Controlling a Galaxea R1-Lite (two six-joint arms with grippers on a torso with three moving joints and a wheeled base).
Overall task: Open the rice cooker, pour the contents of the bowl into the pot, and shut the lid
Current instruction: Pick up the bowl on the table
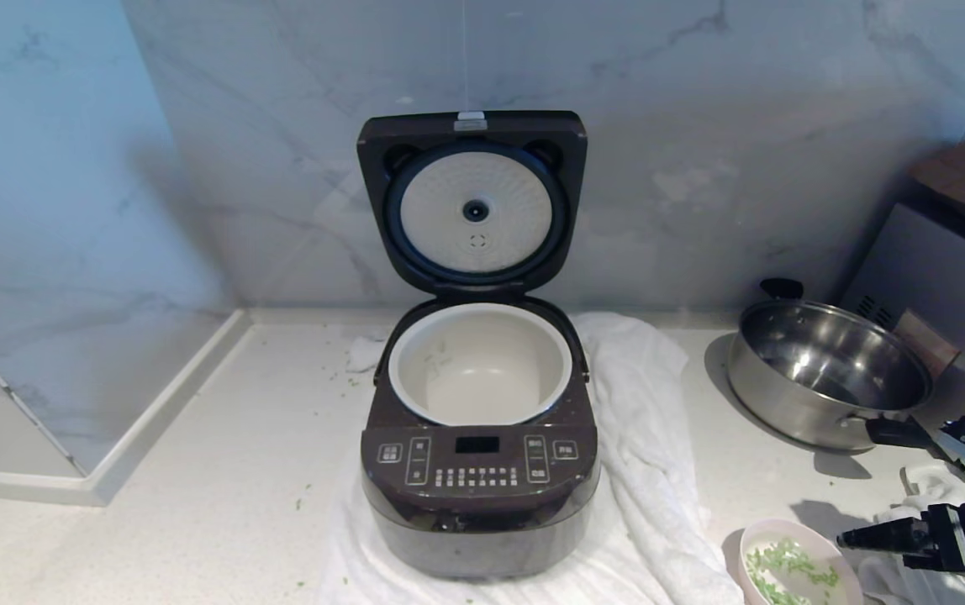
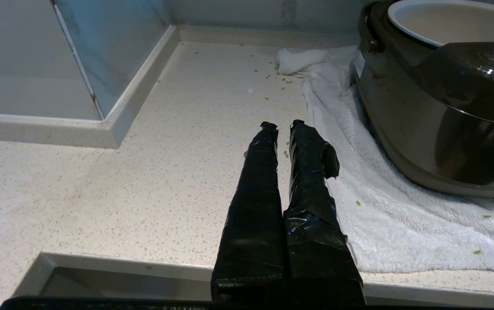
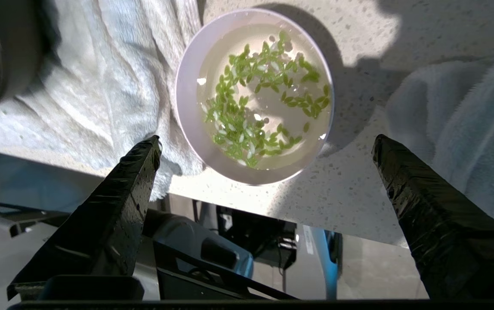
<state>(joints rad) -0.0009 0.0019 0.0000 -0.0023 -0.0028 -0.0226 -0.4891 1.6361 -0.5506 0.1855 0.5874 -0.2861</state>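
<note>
The dark-brown rice cooker [image 1: 479,479] stands on a white towel with its lid [image 1: 472,202] raised upright, pale dimpled plate facing me. Its cream-white pot [image 1: 479,370] looks empty. At the counter's front right sits the small pale bowl [image 1: 793,563], [image 3: 185,103], and green bits float in it as the contents [image 3: 255,103]. Over the counter edge beside the bowl hovers my right gripper [image 3: 267,141], [image 1: 848,538], open wide, holding nothing, fingertips apart from the bowl. To the cooker's left, my left gripper [image 2: 282,125] is parked well above the counter and shut, nothing in it.
The white towel [image 1: 642,470] spreads under and right of the cooker. A steel pan [image 1: 827,370] with black handles stands at the back right, a grey appliance [image 1: 953,244] behind it. A second white cloth [image 3: 466,99] lies beside the bowl. Green bits dot the counter [image 1: 222,470].
</note>
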